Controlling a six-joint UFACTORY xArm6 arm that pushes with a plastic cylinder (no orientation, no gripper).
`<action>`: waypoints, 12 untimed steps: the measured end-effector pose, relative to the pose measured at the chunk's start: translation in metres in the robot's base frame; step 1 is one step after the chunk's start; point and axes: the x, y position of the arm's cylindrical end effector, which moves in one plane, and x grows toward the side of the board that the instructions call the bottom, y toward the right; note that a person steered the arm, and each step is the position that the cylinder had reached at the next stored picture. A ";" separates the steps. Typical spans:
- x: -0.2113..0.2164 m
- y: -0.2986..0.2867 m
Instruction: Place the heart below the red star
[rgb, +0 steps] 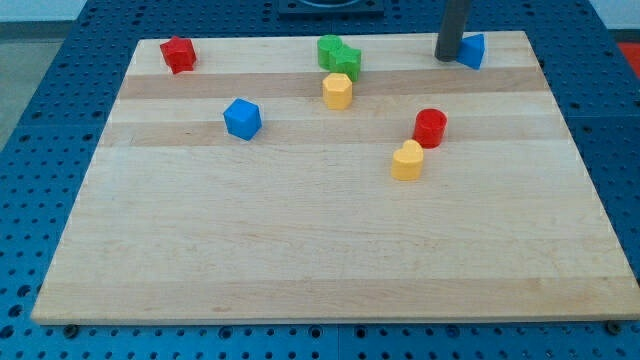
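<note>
Resting at the view's top right, my tip (447, 57) sits on the wooden board (300, 250) just to the view's left of a blue block (472, 50), touching it or nearly so; the shape of that block is hard to make out since the rod covers part of it. No gripper is fitted, so nothing is spread or pinched: the rod simply ends in a blunt dark end standing on the wood.

The yellow heart (408, 160) lies right of centre, well below my tip. Its upper right edge touches a red cylinder (431, 127), which sits just above it toward the view's top right. The red star (178, 54) is far across the board, in the top left corner near the edge.

Between the heart and the star lie several other blocks. A blue cube sits left of centre, below and to the right of the star. A yellow hexagonal block (338, 90) is near the top centre, and a green block (338, 54) of irregular shape sits just above it, the two close or touching. The stretch of board directly under the star shows bare wood, with the blue cube the nearest thing to it.

A blue perforated table (40, 150) surrounds the board on all sides.
</note>
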 end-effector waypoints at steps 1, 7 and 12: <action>0.000 0.001; 0.081 -0.039; 0.215 -0.077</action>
